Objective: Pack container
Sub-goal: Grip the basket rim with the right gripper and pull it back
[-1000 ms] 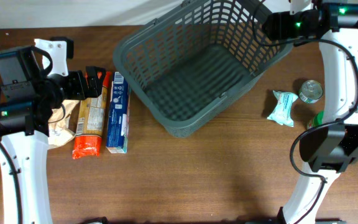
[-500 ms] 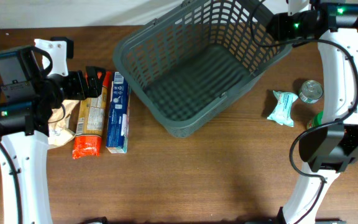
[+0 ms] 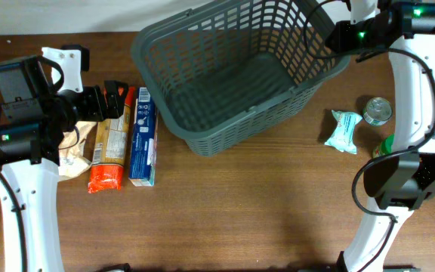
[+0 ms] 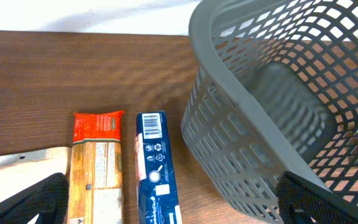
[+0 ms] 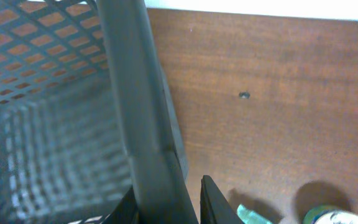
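The container (image 3: 225,98), a large dark grey lattice basket, sits tilted at the back middle of the table with nothing in it. My right gripper (image 3: 340,35) is at its far right corner, shut on the thick rim (image 5: 135,93), which runs between the two fingers of that right gripper (image 5: 179,205). My left gripper (image 3: 112,98) hangs wide open over the groceries at the left. In the left wrist view the left gripper (image 4: 169,205) has nothing between its fingers, and the container (image 4: 260,124) fills the right side.
Left of the basket lie a blue box (image 3: 143,136), an orange-red packet (image 3: 108,147) and a beige bag (image 3: 74,151). To the right lie a teal pack (image 3: 343,130), a tin can (image 3: 377,110) and a green item (image 3: 387,142) beside the right arm's forearm.
My right gripper has closed on the container's rim. The basket has swung, its near corner sliding left and back. The left arm has not moved.
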Action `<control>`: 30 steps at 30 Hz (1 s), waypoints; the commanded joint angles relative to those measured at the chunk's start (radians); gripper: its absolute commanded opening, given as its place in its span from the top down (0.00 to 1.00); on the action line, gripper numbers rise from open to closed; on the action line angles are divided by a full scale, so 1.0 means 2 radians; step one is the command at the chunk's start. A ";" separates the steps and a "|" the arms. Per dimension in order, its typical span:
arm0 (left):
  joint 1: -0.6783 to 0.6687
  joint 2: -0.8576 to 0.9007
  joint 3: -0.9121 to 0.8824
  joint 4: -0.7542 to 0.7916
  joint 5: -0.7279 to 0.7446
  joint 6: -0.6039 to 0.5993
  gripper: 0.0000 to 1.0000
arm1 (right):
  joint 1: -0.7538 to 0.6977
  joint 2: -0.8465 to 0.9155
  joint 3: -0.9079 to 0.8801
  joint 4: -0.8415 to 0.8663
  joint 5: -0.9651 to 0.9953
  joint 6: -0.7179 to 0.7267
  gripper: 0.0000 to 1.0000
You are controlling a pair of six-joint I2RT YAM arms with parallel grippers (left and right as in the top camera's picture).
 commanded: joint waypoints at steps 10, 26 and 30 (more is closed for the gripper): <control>0.002 0.001 0.010 0.000 -0.001 -0.007 0.01 | 0.003 0.004 -0.002 -0.080 0.072 0.074 0.90; 0.002 0.001 0.010 0.000 -0.001 -0.007 0.01 | 0.003 0.004 -0.002 -0.134 0.099 0.172 0.94; 0.002 0.001 0.010 0.000 -0.001 -0.007 0.01 | 0.003 0.004 -0.002 -0.148 0.104 0.179 0.94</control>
